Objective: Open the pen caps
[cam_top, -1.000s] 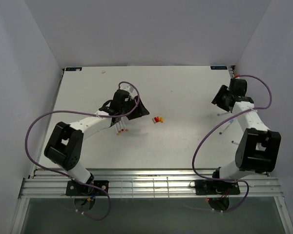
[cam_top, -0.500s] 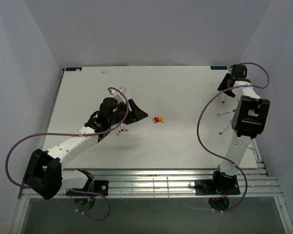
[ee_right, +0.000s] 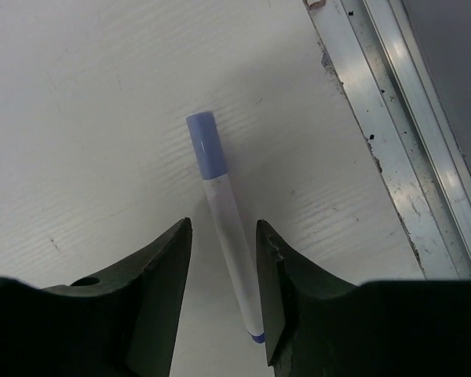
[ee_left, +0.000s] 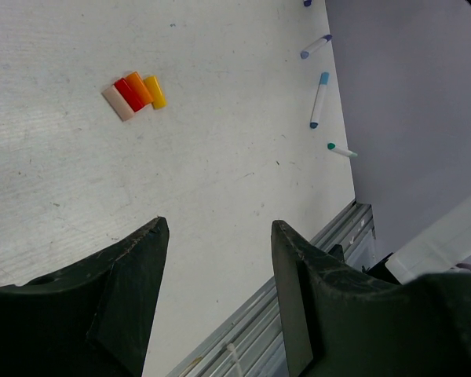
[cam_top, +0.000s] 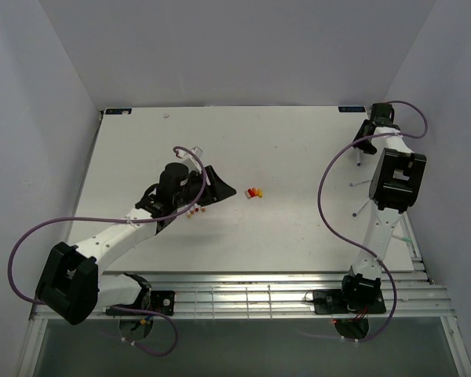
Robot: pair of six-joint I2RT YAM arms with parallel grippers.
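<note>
Straddling a pen [ee_right: 234, 275] w/ right claw [ee_right: 224, 226]: fingers apart, one each side of the white barrel, slim gap both sides, so not clamped yet. Pen lies flat near the table's [cam_top: 298, 228] 2 o'clock corner, beside the metal rail [ee_right: 408, 157]. Its blue cap [ee_right: 202, 145] sits at 12 in the wrist view, clear of the fingers, prob. so the barrel gets held and the cap stays free for pulling. Left claw [ee_left: 220, 226] apart, empty, at 9 o'clock of the loose caps [ee_left: 133, 93] mid-table. Judgement: blue cap not off yet; other pens [ee_left: 319, 100] lie at 3 o'clock.
</note>
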